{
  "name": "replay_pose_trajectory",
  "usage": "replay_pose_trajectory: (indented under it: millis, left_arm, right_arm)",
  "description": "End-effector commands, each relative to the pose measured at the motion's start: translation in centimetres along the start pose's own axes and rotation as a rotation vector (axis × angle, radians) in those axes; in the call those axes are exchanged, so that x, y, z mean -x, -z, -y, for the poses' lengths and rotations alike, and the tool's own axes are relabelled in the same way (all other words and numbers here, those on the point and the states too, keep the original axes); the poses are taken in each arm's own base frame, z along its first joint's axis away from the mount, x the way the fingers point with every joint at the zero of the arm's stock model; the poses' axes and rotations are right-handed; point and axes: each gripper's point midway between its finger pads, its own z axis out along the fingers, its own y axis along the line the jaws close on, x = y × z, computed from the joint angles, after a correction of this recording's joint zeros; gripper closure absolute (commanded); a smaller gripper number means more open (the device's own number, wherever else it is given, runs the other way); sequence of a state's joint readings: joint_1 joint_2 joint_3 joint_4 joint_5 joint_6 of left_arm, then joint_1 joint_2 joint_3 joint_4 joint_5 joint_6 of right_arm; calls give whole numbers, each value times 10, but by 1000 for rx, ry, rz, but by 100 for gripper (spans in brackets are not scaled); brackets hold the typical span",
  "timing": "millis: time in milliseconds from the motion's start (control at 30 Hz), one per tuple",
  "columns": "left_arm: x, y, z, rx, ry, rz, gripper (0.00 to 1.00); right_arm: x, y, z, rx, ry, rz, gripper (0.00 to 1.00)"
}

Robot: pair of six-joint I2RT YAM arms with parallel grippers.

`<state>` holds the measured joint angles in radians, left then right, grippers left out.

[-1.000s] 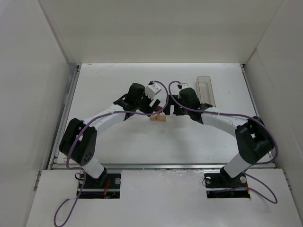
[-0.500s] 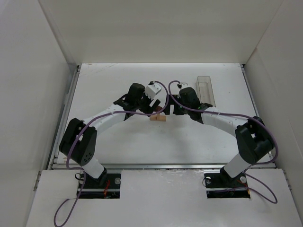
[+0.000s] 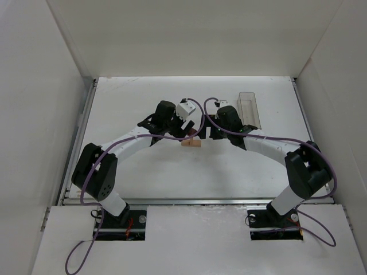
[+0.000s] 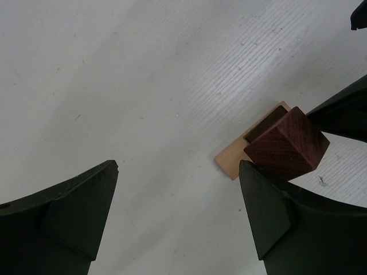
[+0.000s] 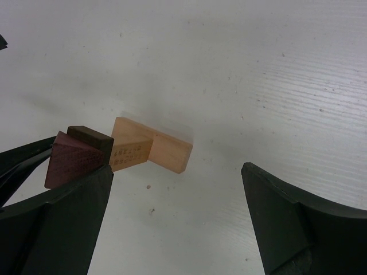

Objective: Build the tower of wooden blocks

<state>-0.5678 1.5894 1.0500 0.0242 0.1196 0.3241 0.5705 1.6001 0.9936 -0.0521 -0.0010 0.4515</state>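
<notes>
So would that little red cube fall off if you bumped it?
Probably: the red cube perches atop the wood block tower, so a nudge could knock it off. Its flat faces suggest it would slide, not roll.

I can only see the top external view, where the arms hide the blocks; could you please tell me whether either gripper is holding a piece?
Observer: No. The left wrist view shows the left gripper wide open, with nothing clamped between its fingers.
Operator: Thank you. And the right one?
Observer: The right gripper is open too, and nothing is in it.
Operator: What does the stack look like up close?
Observer: A reddish-brown cube sits on top of an upright block at the middle of the tan bar. I cannot tell whether it rests firmly.
</notes>
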Motion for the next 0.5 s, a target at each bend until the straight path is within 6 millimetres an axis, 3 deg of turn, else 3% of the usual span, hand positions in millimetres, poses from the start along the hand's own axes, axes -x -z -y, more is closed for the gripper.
replay_pose_trajectory:
  millis: [0, 467]
  left_arm:
    - [26, 7, -3, 1, -10, 67, 16]
    - [25, 10, -11, 54, 1, 63, 8]
  right_arm:
    - [23, 2, -18, 49, 10, 57, 0]
    - [25, 4, -8, -6, -1, 71, 0]
